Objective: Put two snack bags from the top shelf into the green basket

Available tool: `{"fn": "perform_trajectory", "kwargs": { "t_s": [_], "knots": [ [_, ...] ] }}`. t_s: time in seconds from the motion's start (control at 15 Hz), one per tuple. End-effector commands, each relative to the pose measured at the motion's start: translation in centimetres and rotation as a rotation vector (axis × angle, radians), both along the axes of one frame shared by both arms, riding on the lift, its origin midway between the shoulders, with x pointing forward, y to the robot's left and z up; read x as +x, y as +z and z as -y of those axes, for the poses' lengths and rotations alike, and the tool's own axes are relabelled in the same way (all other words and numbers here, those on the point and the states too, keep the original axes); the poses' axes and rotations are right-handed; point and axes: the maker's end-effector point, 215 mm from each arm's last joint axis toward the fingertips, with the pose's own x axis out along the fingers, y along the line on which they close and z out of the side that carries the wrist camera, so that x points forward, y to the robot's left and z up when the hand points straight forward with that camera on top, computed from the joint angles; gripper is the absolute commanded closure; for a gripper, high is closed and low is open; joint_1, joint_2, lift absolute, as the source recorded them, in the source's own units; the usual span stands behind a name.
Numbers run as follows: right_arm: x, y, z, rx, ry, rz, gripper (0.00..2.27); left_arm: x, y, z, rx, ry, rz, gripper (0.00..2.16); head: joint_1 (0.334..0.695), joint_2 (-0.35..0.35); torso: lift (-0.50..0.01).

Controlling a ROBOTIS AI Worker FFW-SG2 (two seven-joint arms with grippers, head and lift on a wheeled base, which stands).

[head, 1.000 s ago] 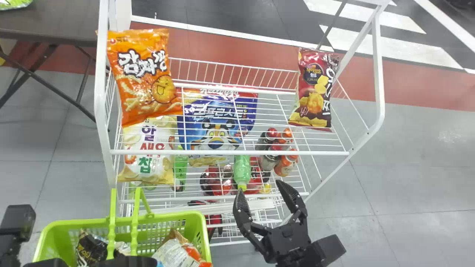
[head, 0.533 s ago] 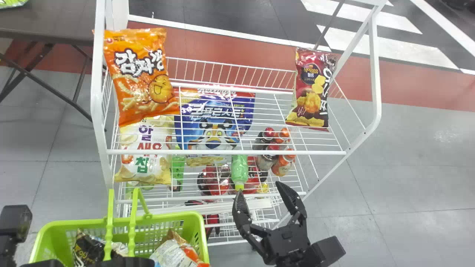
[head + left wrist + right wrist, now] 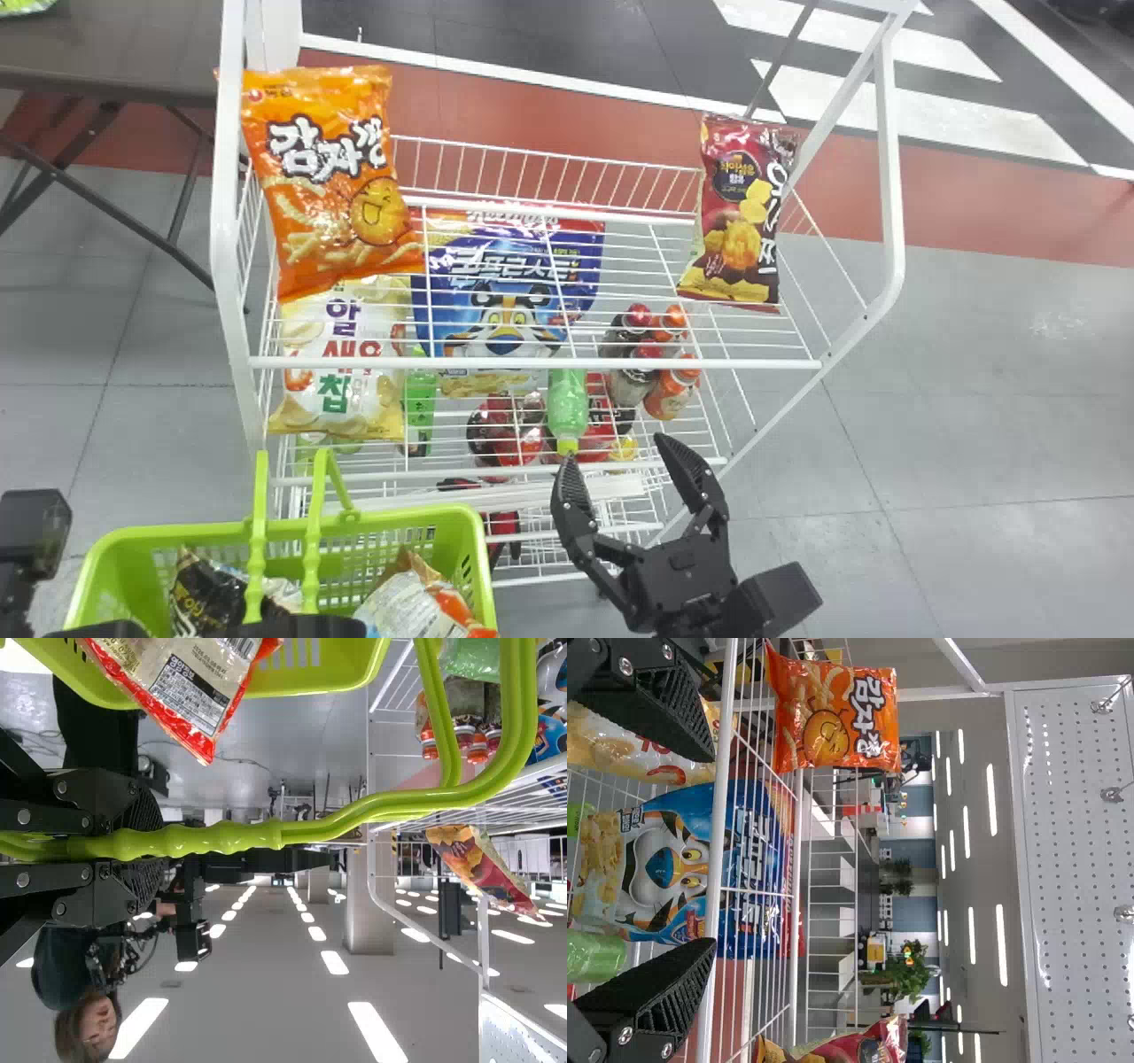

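Rack and green basket (image 3: 416,517) have shifted slightly leftward in the head view, together with the snack bags; probably the robot or camera moved. Right pincer (image 3: 613,447) is spread wide, holding nothing, just in front of the rack. Left pincer (image 3: 146,843) is closed around the basket handle (image 3: 221,837).

Orange snack bag (image 3: 332,182) and dark red snack bag (image 3: 740,213) lean at opposite ends of the top shelf (image 3: 532,363). Other bags already lie in the basket; whether they count is uncertain.

Handling, judged: both light, air-filled, slippery film, contents brittle. Grip should be gentle, across the lower middle of the pouch; squeezing hard could crush chips, and a corner hold might slip or swing against the wire.
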Motion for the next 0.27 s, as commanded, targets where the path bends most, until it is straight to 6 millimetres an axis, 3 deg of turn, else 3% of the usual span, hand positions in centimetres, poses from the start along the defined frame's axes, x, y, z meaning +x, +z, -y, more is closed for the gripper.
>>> {"fn": "perform_trajectory", "kwargs": {
  "t_s": [0.0, 0.2],
  "knots": [
    [0.00, -0.05, 0.02, 0.000, 0.000, -0.002, 0.07, 0.05, 0.00, -0.05, 0.000, 0.002, 0.001, 2.15, 0.695, -0.328, -0.001],
    [0.00, -0.05, -0.03, 0.001, 0.000, -0.002, 0.07, 0.07, 0.04, 0.00, 0.000, 0.000, 0.002, 2.15, 0.695, -0.327, -0.001]
  ]
}}
